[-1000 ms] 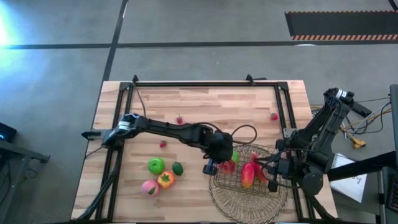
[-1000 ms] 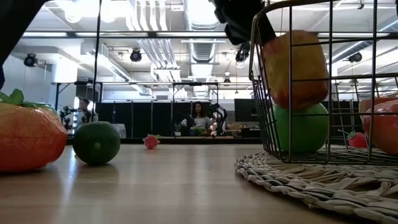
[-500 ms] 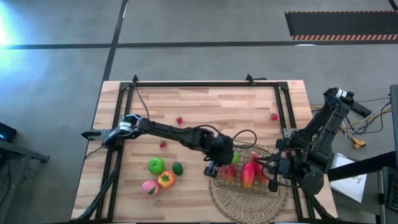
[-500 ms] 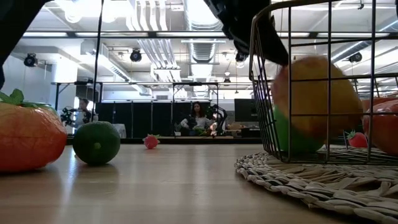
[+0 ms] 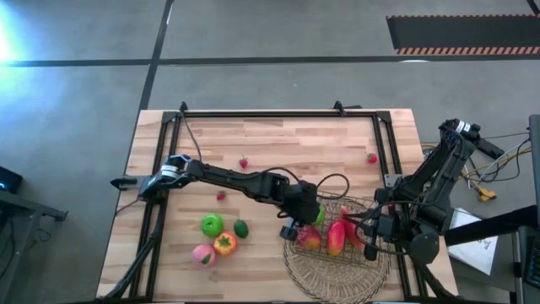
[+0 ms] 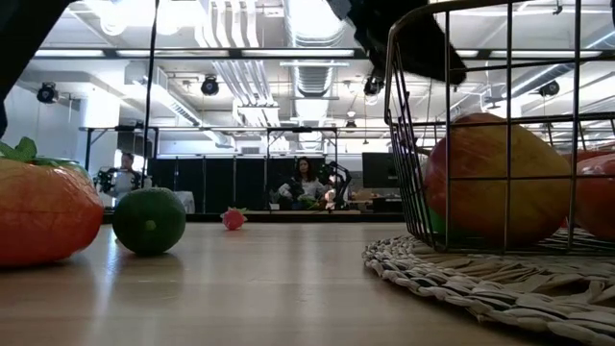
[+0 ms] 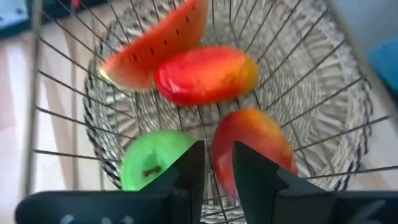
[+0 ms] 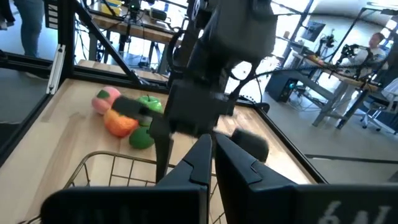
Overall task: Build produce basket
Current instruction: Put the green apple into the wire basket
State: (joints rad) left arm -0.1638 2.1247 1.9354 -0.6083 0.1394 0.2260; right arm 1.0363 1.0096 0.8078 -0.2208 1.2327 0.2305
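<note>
The copper wire basket (image 5: 297, 250) stands on a round woven mat (image 5: 329, 280) at the near right. In it lie a watermelon slice (image 7: 155, 43), a long red-orange piece (image 7: 205, 74), a green apple (image 7: 152, 165) and a red-orange round fruit (image 7: 255, 143), which rests on the basket floor (image 6: 480, 178). My left gripper (image 7: 219, 165) hangs over the basket's left part, slanting down, open with nothing between its fingers. My right gripper (image 8: 211, 149) waits shut by the basket's right side (image 5: 369, 226).
Left of the basket on the wood lie a green apple (image 5: 212, 225), a dark green round fruit (image 5: 241, 228), an orange one (image 5: 224, 244) and a pink one (image 5: 202, 254). Small red berries (image 5: 244, 162) (image 5: 221, 195) (image 5: 372, 157) are scattered farther back. People sit in the room beyond.
My left gripper has let go of the red-orange round fruit. It hung high inside the basket's left wall a second ago, then fell and now lies on the basket floor in front of the green apple.
</note>
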